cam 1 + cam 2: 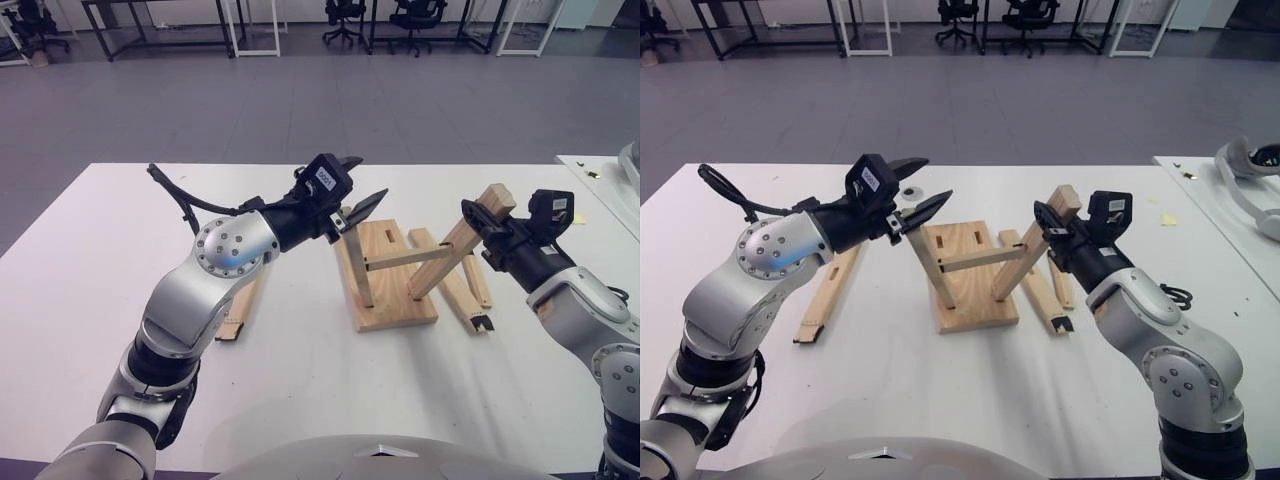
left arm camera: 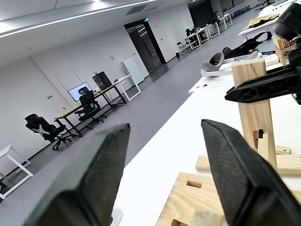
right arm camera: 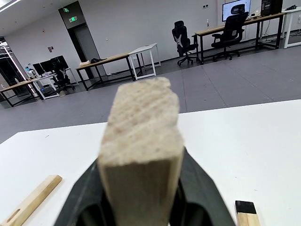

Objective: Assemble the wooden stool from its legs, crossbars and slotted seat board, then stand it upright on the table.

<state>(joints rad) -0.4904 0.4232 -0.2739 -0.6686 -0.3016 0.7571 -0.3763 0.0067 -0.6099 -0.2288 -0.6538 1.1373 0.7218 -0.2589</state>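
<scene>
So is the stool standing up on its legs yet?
No, the seat board lies flat on the table, and a leg sticks up from it instead.

Right fingers [image 1: 1043,217] clamp tilted leg [image 1: 1025,262] on seat board [image 1: 975,308]
</scene>
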